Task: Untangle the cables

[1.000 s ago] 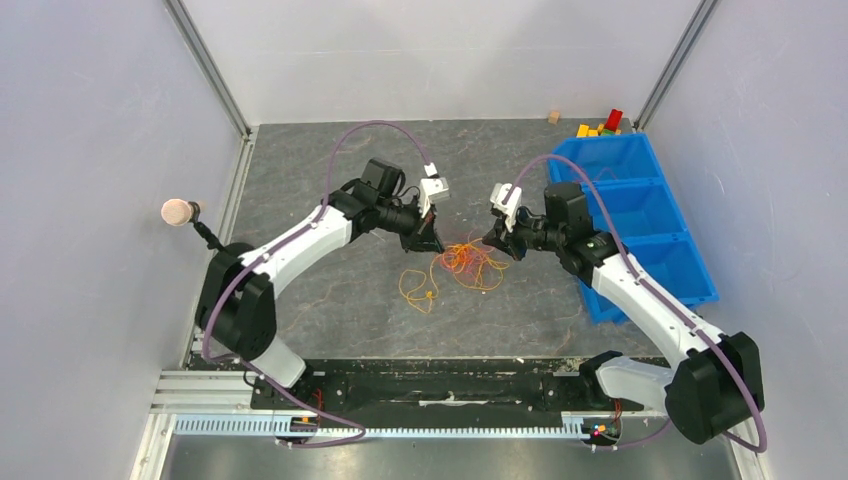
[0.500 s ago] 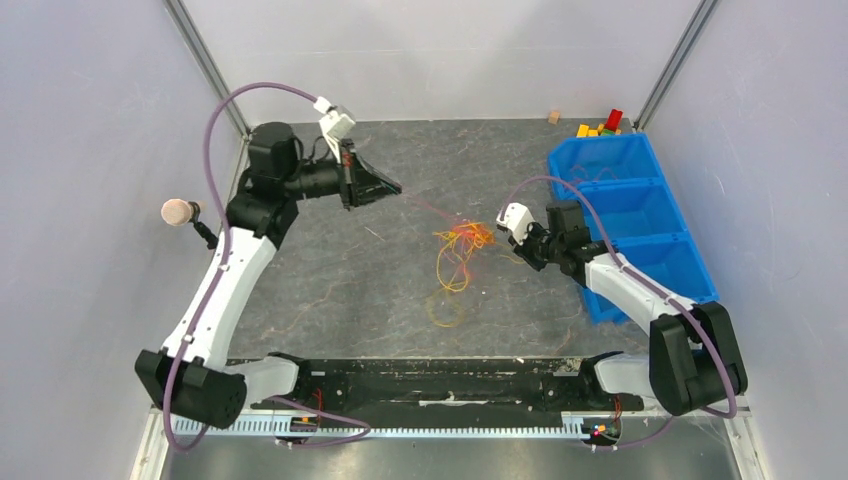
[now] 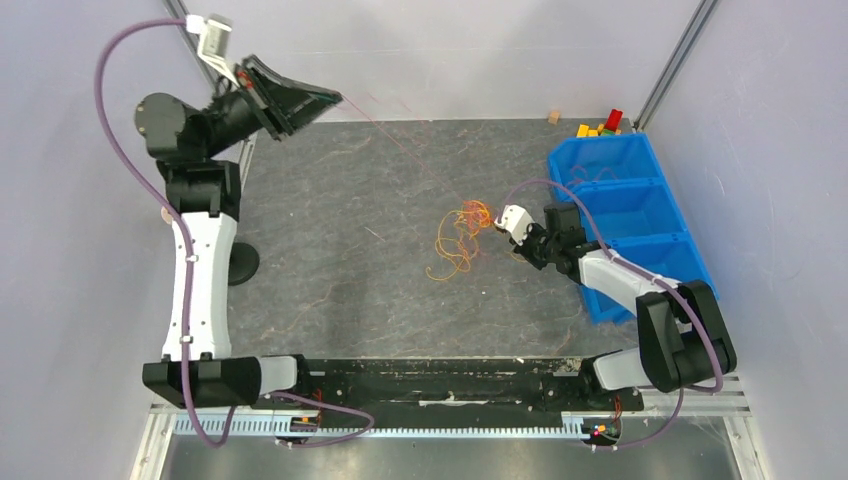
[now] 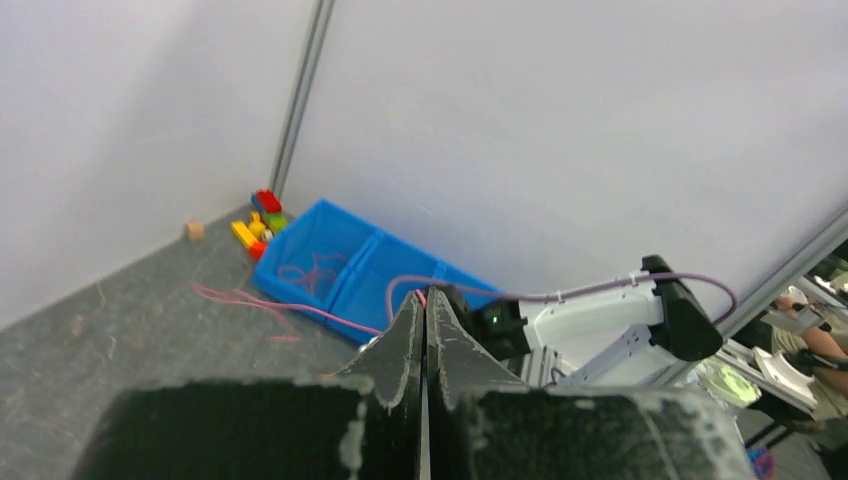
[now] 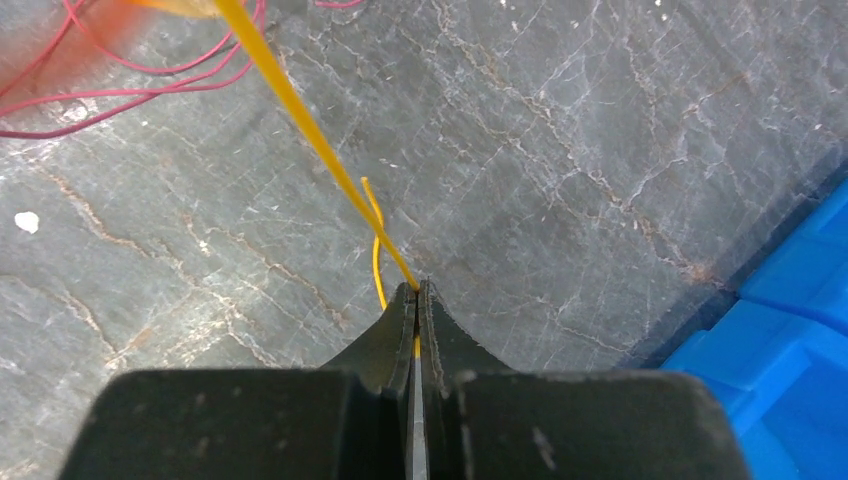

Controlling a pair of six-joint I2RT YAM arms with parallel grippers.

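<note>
The cables (image 3: pixel 458 238) lie as a loose orange, yellow and red tangle in the middle of the table. My left gripper (image 3: pixel 338 97) is raised high at the far left, shut on a thin red cable (image 3: pixel 410 152) that runs taut down into the tangle. In the left wrist view its jaws (image 4: pixel 425 298) are pressed together, with a bit of pink-red strand at the tips. My right gripper (image 3: pixel 503 232) sits low just right of the tangle. It is shut (image 5: pixel 416 290) on a yellow cable (image 5: pixel 300 120) that leads up towards red loops (image 5: pixel 120 90).
A blue three-compartment bin (image 3: pixel 640 215) stands right of the right arm, with a pink strand (image 4: pixel 310 270) inside its far compartment. Coloured blocks (image 3: pixel 600 125) and a small wooden cube (image 3: pixel 553 117) sit at the back right. A black round base (image 3: pixel 240 263) is beside the left arm.
The left arm has swung up and back to the far left, drawing a red strand out of the tangle. The tangle stretched and shifted. The right gripper drew back to the right and came down low.
</note>
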